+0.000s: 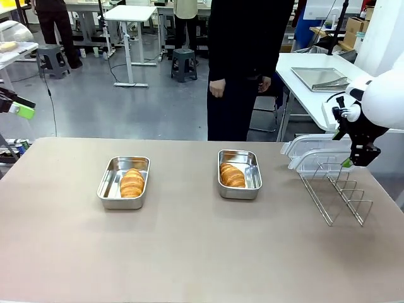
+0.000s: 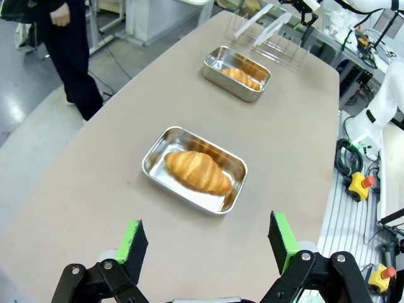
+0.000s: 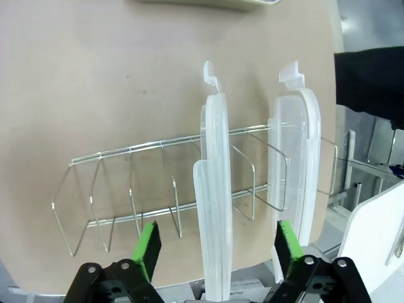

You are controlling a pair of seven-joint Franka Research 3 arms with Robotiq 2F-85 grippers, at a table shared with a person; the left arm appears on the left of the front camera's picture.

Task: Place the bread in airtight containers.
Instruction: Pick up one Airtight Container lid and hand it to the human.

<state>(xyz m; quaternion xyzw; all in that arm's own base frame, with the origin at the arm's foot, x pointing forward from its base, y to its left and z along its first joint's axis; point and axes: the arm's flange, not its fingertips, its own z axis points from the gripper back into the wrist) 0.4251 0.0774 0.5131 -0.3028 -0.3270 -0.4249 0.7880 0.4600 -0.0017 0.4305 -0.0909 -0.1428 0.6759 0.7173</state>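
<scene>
Two steel airtight containers sit uncovered on the table, a left one (image 1: 110,181) and a right one (image 1: 251,175). A croissant of bread lies in each, left (image 1: 132,183) and right (image 1: 231,175). My left gripper (image 2: 207,243) hangs open above the table short of the left container (image 2: 154,165) and its croissant (image 2: 197,172). It also appears at the picture's far left (image 1: 17,106). My right gripper (image 3: 218,247) is open over the wire rack (image 3: 158,189). One upright clear lid (image 3: 214,208) stands between its fingers, and a second lid (image 3: 293,164) stands beside it.
The wire rack (image 1: 334,192) stands at the table's right edge, holding the lids (image 1: 309,154). A person in dark clothes (image 1: 246,69) stands at the far side, hands down. A flat steel tray (image 1: 319,77) lies on a side table behind.
</scene>
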